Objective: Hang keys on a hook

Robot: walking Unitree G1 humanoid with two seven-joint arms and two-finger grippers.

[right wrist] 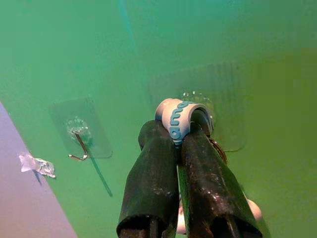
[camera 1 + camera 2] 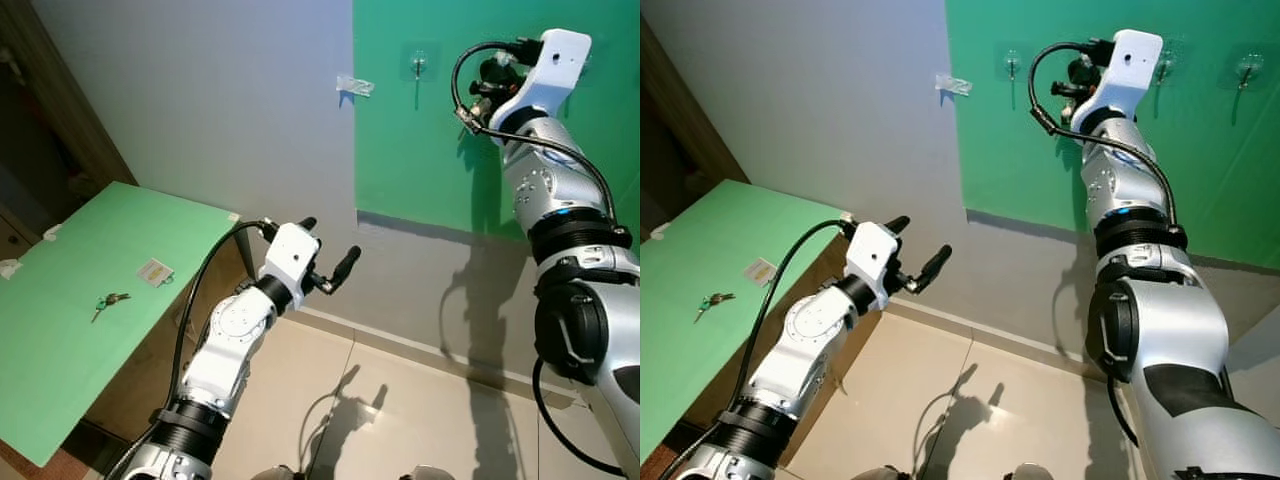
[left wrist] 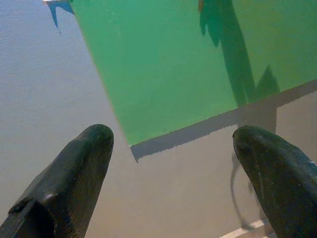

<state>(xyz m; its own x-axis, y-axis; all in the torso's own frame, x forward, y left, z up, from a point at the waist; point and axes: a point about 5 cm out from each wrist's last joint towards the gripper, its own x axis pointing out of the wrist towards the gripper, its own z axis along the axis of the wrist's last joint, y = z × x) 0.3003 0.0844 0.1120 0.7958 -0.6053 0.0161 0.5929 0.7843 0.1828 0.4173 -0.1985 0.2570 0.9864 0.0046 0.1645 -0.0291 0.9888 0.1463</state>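
text: blue lettering on white key strap (image 1: 179,118) | legibility: too distorted to read | other text: none

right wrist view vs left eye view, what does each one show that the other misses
Right wrist view: the right gripper, jaws shut on a blue-and-white strap. Left eye view: keys lying on the green table, and the open left gripper. Both: the clear-backed hook and the scrap of tape.

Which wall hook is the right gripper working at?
The second hook from the left, directly behind the right gripper; the other hooks flank it, clear of the arm.
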